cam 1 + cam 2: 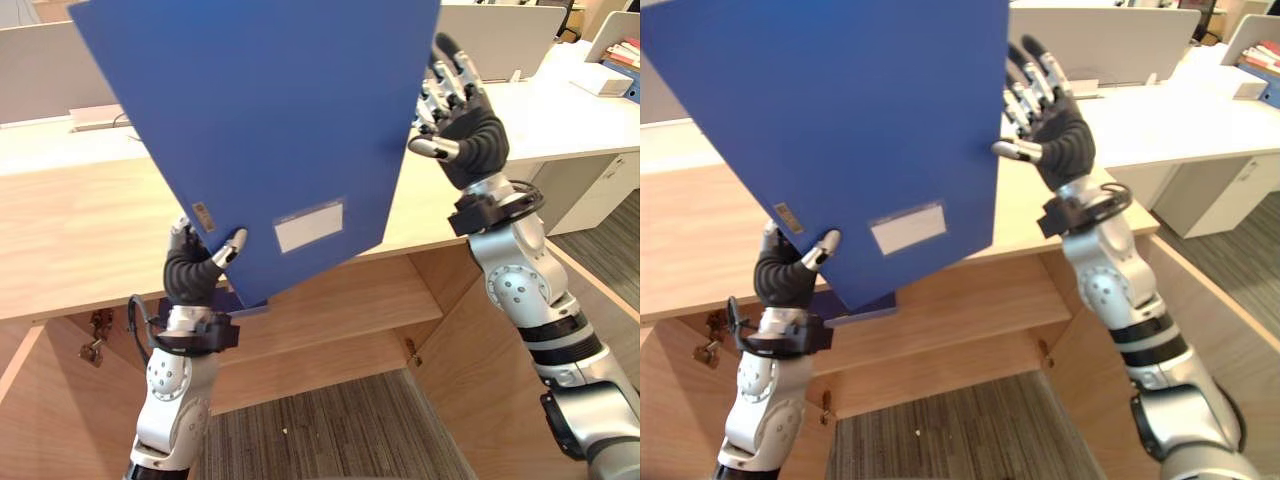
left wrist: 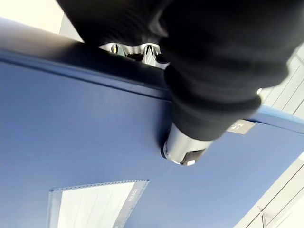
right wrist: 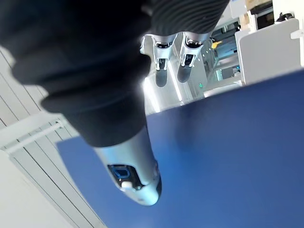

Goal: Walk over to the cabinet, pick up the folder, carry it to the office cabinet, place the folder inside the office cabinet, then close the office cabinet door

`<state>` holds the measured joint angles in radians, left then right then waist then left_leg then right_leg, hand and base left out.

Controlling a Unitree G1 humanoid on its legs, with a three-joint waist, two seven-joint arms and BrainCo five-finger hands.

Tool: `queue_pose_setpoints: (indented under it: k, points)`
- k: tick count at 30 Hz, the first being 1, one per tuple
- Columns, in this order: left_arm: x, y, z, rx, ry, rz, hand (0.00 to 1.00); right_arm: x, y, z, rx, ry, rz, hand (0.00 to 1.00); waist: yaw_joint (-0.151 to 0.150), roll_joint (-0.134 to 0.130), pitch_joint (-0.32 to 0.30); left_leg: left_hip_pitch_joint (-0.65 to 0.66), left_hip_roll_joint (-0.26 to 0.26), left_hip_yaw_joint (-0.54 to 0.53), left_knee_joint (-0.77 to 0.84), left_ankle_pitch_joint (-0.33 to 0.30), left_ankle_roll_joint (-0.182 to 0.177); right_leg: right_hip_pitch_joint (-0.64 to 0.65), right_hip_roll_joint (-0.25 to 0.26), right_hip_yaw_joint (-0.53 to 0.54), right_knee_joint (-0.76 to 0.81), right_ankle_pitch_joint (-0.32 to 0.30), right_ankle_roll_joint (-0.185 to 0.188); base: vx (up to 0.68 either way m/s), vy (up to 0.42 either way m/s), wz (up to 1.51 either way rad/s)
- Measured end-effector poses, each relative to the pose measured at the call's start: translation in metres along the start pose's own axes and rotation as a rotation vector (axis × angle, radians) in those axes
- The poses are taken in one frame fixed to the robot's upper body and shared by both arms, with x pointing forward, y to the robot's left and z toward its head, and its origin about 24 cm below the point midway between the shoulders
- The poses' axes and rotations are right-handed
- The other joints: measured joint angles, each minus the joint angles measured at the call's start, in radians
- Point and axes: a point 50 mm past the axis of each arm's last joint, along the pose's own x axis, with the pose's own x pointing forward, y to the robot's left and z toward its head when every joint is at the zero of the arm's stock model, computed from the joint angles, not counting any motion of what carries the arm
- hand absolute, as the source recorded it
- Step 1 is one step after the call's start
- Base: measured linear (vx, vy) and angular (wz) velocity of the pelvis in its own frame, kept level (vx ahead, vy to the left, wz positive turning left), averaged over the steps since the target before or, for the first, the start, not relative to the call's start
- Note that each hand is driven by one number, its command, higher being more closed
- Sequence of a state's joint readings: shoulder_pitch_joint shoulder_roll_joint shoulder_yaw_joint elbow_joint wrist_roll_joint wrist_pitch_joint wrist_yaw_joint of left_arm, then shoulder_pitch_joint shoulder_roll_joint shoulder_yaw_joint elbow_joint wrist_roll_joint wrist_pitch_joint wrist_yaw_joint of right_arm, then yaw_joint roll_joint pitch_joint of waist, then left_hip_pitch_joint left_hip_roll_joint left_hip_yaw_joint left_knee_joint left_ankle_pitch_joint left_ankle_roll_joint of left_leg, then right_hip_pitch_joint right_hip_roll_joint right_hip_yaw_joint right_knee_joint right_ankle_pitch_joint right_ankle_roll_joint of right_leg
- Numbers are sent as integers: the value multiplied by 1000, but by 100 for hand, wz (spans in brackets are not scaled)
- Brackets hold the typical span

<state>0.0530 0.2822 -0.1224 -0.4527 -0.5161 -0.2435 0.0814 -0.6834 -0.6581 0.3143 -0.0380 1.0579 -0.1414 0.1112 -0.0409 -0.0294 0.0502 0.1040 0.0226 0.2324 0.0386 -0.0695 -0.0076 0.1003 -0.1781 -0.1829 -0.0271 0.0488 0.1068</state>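
A large blue folder (image 1: 260, 120) with a white label (image 1: 310, 226) is held up tilted in front of me, above the wooden cabinet top (image 1: 80, 230). My left hand (image 1: 190, 270) grips its lower corner, thumb (image 2: 183, 147) pressed on the front face and fingers behind it. My right hand (image 1: 465, 120) stands at the folder's right edge with straight, spread fingers, and its thumb (image 3: 133, 175) is just off the blue cover (image 3: 228, 156). Below the folder the office cabinet is open, showing a wooden shelf (image 1: 340, 300).
Cabinet doors stand open at lower left (image 1: 40, 400) and at right (image 1: 600, 290). White desks (image 1: 560, 110) run behind the cabinet, with a white box (image 1: 600, 78) at far right. Grey carpet (image 1: 330, 420) lies in front of the cabinet.
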Motion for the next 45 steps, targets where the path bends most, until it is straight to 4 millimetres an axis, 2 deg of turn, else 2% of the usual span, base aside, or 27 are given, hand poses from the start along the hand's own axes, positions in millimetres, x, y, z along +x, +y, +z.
queue_pose_setpoints:
  k: [4,11,12,14,17,21,27,31,32,34,40,43,45]
  points:
    - [4,-5,0,-20,-8,-25,100,-2,-1,-13,27,71,8,0,6,0,0,-5,-2,-2,0,4,4,-5,-2,-3,0,7,-1,0,0,0]
    - [8,-10,1,-71,-16,-41,100,3,-9,-17,13,95,-21,0,8,0,0,-16,-4,-9,0,14,6,-10,-4,-7,-1,9,0,-5,-1,2]
    - [8,-10,1,-71,-17,-40,100,3,-9,-18,12,101,-20,100,8,0,0,-17,-4,-10,0,16,6,-10,-4,-8,-1,9,0,0,0,0]
    - [8,-11,1,-75,-14,-42,100,5,-9,-20,10,110,-18,100,8,0,0,-18,-4,-12,-1,20,5,-10,-4,-9,-1,9,0,-15,-8,2]
    - [9,-11,1,-97,-14,-38,100,9,0,-23,-7,155,82,100,8,0,0,-20,-4,-17,-3,27,2,-11,-4,-13,-1,9,0,-28,-14,4]
    - [8,-10,2,-86,-9,-63,100,-3,-1,-25,-91,319,201,100,27,-2,0,-35,-3,-32,-6,39,-1,-16,-3,-32,-2,9,0,-30,-20,10]
    - [11,-15,1,-126,6,-98,100,-9,-5,-24,-71,359,211,100,42,-2,-1,-36,-3,-32,-18,53,-7,-18,0,-33,-12,8,-1,-3,-3,1]
    - [10,-17,-2,-164,23,-107,100,-14,-6,-23,-74,365,209,100,44,-3,-26,-43,-1,-32,-18,53,-8,-22,3,-33,-17,8,-1,0,0,0]
    - [10,-18,-3,-163,28,-111,0,-17,-6,-25,-64,368,204,100,46,-2,-41,-52,-1,-32,-17,53,-8,-31,3,-33,-17,8,-1,0,0,0]
    - [9,-19,-3,-188,31,-141,0,-22,-8,-26,-52,367,189,100,51,-3,-45,-51,-1,-32,-17,53,-8,-31,2,-33,-15,8,-1,0,0,0]
    - [6,-20,-5,-337,32,-189,0,-44,-6,-51,49,419,156,100,55,-5,-62,-50,0,-32,-16,54,-9,-32,2,-32,-9,7,-2,-5,0,0]
    - [-8,-17,-16,-404,82,-195,0,-57,-1,-69,105,504,158,100,56,-7,-62,-50,0,-31,-18,56,-8,-38,2,-31,-1,5,-5,0,0,0]
    - [-33,-9,-38,-406,205,-153,0,-65,1,-79,84,587,178,100,54,-7,-62,-51,-1,-27,-27,62,-8,-46,2,-29,2,4,-5,-13,0,-4]
